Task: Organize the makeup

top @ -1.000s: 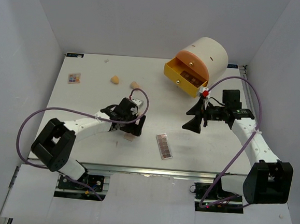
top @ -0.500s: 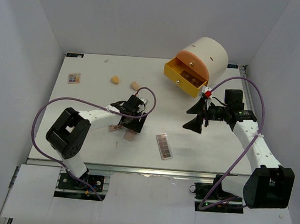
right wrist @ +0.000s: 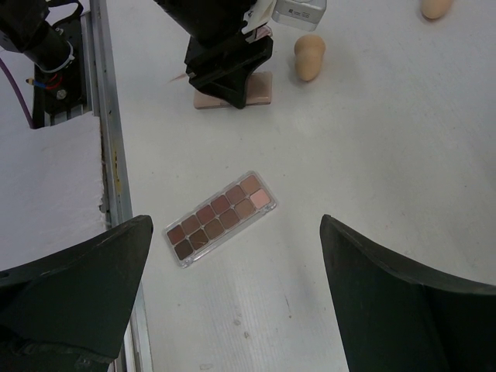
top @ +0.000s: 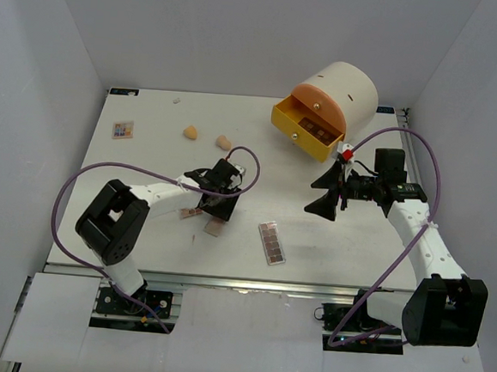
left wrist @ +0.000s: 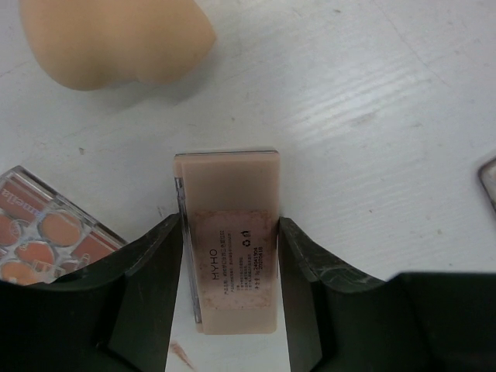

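Near the middle of the table [top: 151,109], a little toward the near edge: gripping a pink palette [left wrist: 229,263] with the left gripper [top: 219,204], the palette face down and flat on the surface, one finger [left wrist: 147,271] tight against each long side. Just beside it, partly hidden behind a finger, a second palette [left wrist: 43,232] with orange pans. Farther toward the far edge, a peach sponge [left wrist: 116,31].

Compared with half a second before, almost no change here: same place for gripper and palette.

Over the right half, hovering with the right gripper [top: 319,196] spread wide and holding nothing; moved only very slightly toward the right edge. Between the two grippers, close to the near edge, a long brown palette [right wrist: 221,219]. In the far-right corner, the cream cylinder [top: 351,86] with its yellow drawer [top: 300,130] pulled out.
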{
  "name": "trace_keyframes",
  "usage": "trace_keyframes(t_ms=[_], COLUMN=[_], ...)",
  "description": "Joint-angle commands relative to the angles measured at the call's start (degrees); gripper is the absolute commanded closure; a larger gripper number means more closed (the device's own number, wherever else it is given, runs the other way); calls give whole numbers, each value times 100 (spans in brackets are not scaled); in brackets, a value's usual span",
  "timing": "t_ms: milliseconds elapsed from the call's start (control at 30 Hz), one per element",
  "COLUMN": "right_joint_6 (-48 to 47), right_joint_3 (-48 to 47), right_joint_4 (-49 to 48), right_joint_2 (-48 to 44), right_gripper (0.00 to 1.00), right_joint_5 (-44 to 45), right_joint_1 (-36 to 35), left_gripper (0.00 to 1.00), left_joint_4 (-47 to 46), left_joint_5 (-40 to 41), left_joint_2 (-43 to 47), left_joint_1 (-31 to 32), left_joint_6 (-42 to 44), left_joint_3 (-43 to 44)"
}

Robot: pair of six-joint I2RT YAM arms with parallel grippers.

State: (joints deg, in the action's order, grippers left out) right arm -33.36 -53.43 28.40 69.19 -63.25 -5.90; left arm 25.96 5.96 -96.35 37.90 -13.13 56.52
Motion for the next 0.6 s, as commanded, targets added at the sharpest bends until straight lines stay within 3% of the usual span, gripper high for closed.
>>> trace_keyframes(t_ms=[0, 233, 467, 567], right_joint_6=[45, 84, 205, 245], right_joint_3=[10, -1, 35, 43], right_joint_4=[-124, -133, -213, -247], right_joint_2=[-139, -283, -406, -406], right_gripper=[5, 5, 5, 5], right_joint_5=[-221, -196, -311, -319], right_joint_1=[89, 291, 520, 709], left_gripper=[72, 78, 81, 81], left_joint_4=[150, -435, -1874, -2987], left_joint_5=[-767, -1880, -2587, -2589], left_joint_2=[567, 1065, 130, -388], left_joint_1=[94, 68, -378, -472], left_joint_6=[-248, -947, -2370, -3249], left_joint_3=[338, 1344, 2878, 3330])
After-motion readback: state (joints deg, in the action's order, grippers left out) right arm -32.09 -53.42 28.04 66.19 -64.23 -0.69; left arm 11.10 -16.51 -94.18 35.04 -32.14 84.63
